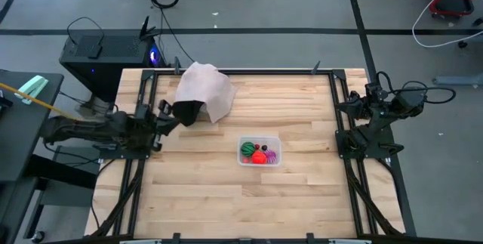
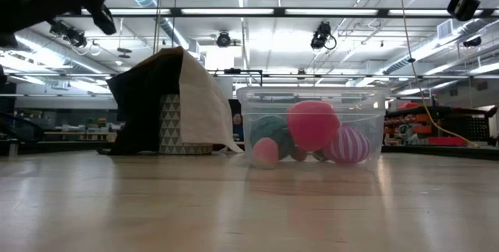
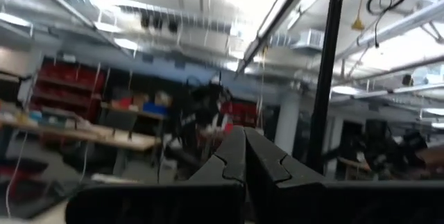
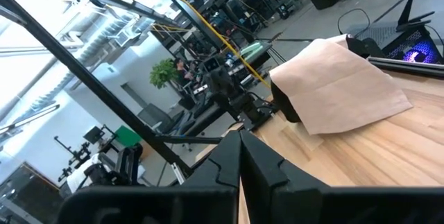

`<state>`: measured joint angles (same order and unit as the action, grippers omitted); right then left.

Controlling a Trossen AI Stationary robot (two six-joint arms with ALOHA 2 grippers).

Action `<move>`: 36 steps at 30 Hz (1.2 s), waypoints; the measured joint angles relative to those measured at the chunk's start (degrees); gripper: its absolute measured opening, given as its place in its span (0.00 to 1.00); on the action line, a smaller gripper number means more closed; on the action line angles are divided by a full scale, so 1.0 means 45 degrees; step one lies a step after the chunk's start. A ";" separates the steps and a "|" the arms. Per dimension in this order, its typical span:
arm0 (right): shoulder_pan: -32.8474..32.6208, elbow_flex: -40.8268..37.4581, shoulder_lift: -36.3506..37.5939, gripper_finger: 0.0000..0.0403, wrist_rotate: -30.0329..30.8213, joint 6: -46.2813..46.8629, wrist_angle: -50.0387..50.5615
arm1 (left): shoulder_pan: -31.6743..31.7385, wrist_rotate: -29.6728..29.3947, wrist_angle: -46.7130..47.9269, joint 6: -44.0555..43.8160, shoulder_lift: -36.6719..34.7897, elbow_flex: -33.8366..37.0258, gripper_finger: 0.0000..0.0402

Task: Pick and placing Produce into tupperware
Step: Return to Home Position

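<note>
The clear tupperware tub (image 1: pixel 259 152) stands on the wooden table near its middle; it also shows in the low view (image 2: pixel 312 131). Inside it lie a green piece (image 1: pixel 247 150), a red piece (image 1: pixel 259 158), a small dark red piece (image 1: pixel 265 149) and a spiky magenta-purple piece (image 1: pixel 271 155). My left gripper (image 1: pixel 167 113) is shut and empty at the table's left side, its fingertips (image 3: pixel 243 144) together. My right gripper (image 1: pixel 349 105) is shut and empty at the table's right side, its fingertips (image 4: pixel 240 144) together.
A pale pinkish-white and black cloth draped over a patterned container lies at the far left of the table, close to my left gripper; it also shows in the low view (image 2: pixel 168 104) and the right wrist view (image 4: pixel 340 85). Bare wood lies in front of the tub.
</note>
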<state>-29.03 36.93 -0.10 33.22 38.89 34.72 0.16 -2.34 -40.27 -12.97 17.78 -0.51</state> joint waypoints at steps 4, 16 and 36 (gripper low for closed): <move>-0.0001 0.0000 0.0000 0.03 0.0002 -0.0010 -0.0005 | 0.0243 0.0449 0.1173 -0.0019 0.0010 0.0000 0.00; -0.0003 0.0000 0.0000 0.03 0.0000 -0.0010 0.0000 | 0.0428 0.1850 0.5333 -0.0729 0.0010 0.0005 0.00; -0.0002 0.0000 -0.0005 0.03 0.0517 0.0029 0.0335 | 0.0428 0.0845 0.4343 0.1112 -0.1809 0.0010 0.00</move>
<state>-29.04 36.93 -0.12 35.55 39.03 36.23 2.09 1.46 -20.73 -7.97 9.64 -0.47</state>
